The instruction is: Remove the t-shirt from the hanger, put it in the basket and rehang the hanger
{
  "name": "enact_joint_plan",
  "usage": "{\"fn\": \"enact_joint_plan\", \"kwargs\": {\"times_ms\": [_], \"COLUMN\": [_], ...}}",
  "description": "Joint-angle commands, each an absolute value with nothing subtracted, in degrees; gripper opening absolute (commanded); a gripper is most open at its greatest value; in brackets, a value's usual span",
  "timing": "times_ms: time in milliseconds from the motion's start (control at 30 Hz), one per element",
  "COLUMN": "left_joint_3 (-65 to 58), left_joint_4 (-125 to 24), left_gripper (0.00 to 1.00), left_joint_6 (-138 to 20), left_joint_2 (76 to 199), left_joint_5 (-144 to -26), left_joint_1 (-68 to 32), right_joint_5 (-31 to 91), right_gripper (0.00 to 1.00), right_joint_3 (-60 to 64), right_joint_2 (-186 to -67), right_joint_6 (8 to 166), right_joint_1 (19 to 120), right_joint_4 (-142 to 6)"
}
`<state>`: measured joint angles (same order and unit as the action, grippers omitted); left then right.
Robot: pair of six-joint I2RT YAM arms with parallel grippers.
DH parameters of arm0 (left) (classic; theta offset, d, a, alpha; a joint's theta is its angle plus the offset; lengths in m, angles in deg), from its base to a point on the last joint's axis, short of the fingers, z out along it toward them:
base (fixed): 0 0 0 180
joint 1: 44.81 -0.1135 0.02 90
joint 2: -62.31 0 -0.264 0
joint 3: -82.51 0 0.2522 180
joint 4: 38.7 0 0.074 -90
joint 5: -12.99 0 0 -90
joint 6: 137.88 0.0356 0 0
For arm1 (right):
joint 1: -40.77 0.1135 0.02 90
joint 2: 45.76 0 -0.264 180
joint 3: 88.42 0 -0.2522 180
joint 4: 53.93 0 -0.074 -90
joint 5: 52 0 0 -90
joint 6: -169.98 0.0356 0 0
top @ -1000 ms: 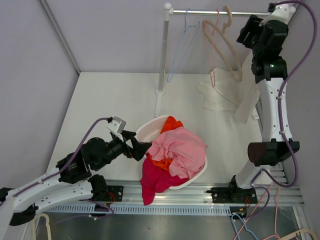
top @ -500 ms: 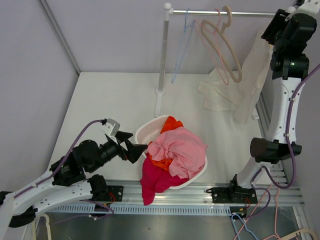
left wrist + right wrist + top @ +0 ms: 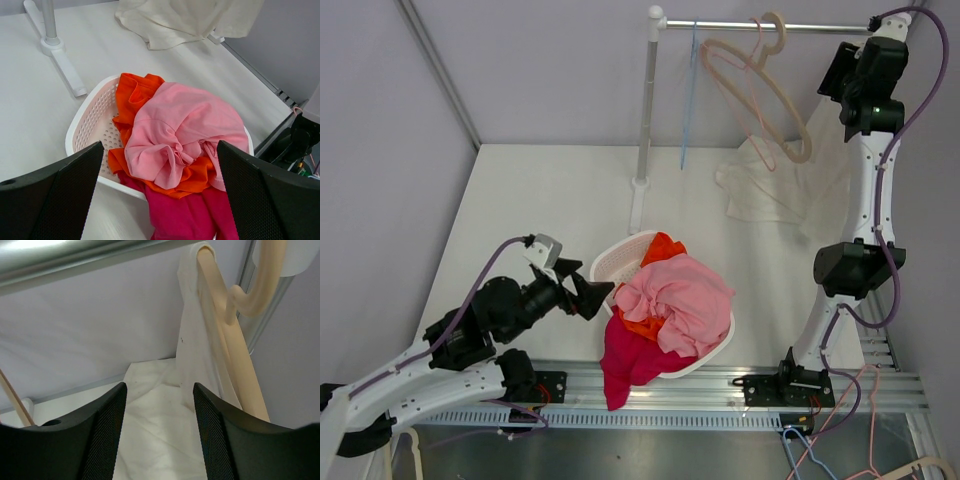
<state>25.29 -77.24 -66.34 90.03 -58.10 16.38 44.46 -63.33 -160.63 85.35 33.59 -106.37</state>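
Observation:
The white t-shirt [image 3: 770,185] hangs by one part from the arm of a beige hanger at the right end of the rail, and the rest lies crumpled on the table. In the right wrist view the shirt [image 3: 197,355] drapes over the hanger's arm [image 3: 237,355]. My right gripper [image 3: 838,80] is high beside the rail, to the right of the other beige hanger. It is open and empty [image 3: 159,390], with the shirt lying beyond it. My left gripper [image 3: 600,290] is open and empty at the basket's left rim [image 3: 160,150].
A white laundry basket [image 3: 615,262] holds pink [image 3: 680,295], orange and magenta garments, the magenta one spilling over the front. The rack's upright pole [image 3: 646,110] stands at mid-table. A pink hanger [image 3: 745,110] and a blue hanger [image 3: 688,90] hang on the rail.
My right gripper swung right, then came back a little left and lower. The shirt, stretched up beside it half a second ago, still hangs up, its top now hidden behind the gripper. The hangers swung. My left gripper barely moved.

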Motion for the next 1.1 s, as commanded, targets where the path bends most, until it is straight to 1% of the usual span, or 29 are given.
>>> {"fn": "enact_joint_plan", "kwargs": {"times_ms": [0,100,133,233,367,500,633,767,933,1067], "left_joint_3": [25.8,26.3,26.5,26.7,26.4,25.9,24.9,24.1,23.4,23.0], "left_joint_4": [-76.3,-75.1,-74.6,-73.5,-73.6,-73.2,-72.5,-71.6,-70.5,-69.5], "left_gripper": [1.0,0.99,0.99,0.99,0.99,1.0,1.0,0.99,1.0,0.99], "left_joint_6": [-65.9,-66.4,-66.1,-65.2,-64.8,-64.9,-64.1,-63.5,-63.3,-62.8], "left_joint_2": [91.5,91.1,90.3,89.7,90.3,90.9,92.1,93.7,95.8,97.4], "left_joint_5": [-57.2,-55.9,-55.5,-55.1,-55.0,-56.1,-57.1,-57.0,-57.0,-57.0], "left_joint_1": [15.7,15.6,15.7,15.7,15.7,15.6,15.7,15.7,15.7,15.6], "right_joint_5": [45.6,40.3,36.8,34.5,37.3,40.1,38.6,40.5,39.3,37.0], "right_gripper": [0.6,0.59,0.59,0.59,0.59,0.59,0.59,0.59,0.59,0.57], "right_joint_3": [-65.6,-62.8,-62.3,-61.9,-61.8,-63.5,-63.6,-63.6,-65.9,-66.6], "right_joint_2": [-160.8,-159.1,-158.0,-155.7,-153.1,-153.2,-153.2,-153.8,-157.5,-159.0], "right_joint_6": [83.2,83.0,84.0,85.3,84.8,83.0,83.0,82.0,81.7,82.5], "right_joint_1": [33.0,32.5,32.3,31.9,31.9,31.4,30.4,29.9,28.6,27.4], "right_joint_4": [-103.8,-102.4,-102.1,-101.7,-101.4,-102.9,-103.0,-103.1,-104.7,-104.0]}}
